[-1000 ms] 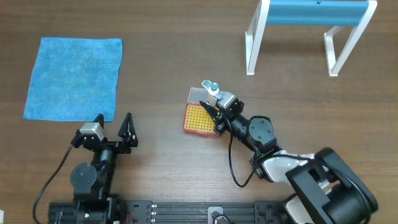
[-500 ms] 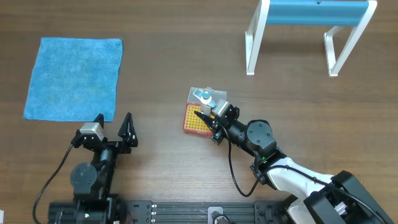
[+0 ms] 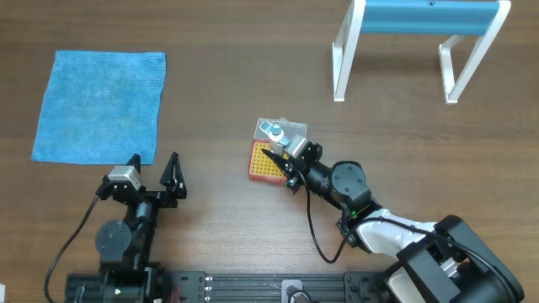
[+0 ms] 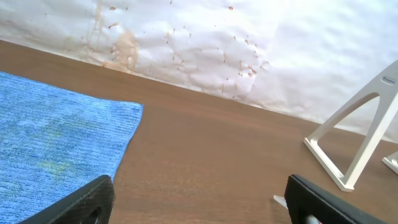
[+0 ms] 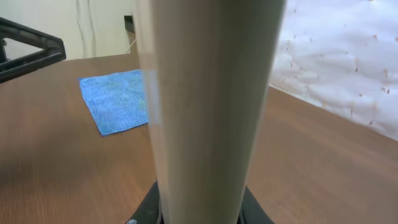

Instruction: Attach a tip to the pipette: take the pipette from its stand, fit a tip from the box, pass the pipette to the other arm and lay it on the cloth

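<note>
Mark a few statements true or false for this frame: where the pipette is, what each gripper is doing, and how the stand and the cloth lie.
1. The right gripper is shut on the pipette, at the tip box. True.
2. The pipette lies on the blue cloth. False: nothing lies on the cloth, and the pipette is in the right gripper.
3. The left gripper is open. True.
4. The stand is right beside the cloth. False: in the top view the stand is at the far right and the cloth at the far left.
</note>
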### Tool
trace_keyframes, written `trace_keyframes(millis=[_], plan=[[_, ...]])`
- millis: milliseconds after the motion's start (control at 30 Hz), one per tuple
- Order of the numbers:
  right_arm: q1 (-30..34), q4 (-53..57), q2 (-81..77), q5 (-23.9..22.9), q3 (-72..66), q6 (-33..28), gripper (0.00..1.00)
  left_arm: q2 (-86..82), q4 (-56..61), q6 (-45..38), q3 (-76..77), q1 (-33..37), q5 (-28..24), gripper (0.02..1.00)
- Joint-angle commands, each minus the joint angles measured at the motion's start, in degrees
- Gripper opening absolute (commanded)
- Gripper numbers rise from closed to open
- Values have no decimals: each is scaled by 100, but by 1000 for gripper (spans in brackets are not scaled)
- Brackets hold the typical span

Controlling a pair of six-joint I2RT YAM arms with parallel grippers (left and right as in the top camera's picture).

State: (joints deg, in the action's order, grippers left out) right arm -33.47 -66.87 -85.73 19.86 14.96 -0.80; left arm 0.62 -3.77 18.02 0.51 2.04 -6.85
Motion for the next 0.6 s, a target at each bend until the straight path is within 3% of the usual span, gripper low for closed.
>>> trace_keyframes(millis=[33, 100, 600], plan=[[17, 20, -26, -76, 92, -37, 71, -26, -28, -76, -20, -24, 63, 888], [17, 35, -37, -275, 92, -68, 71, -26, -28, -76, -20, -24, 66, 884], [35, 127, -271, -293, -66, -39, 73, -26, -28, -76, -20, -24, 63, 886]])
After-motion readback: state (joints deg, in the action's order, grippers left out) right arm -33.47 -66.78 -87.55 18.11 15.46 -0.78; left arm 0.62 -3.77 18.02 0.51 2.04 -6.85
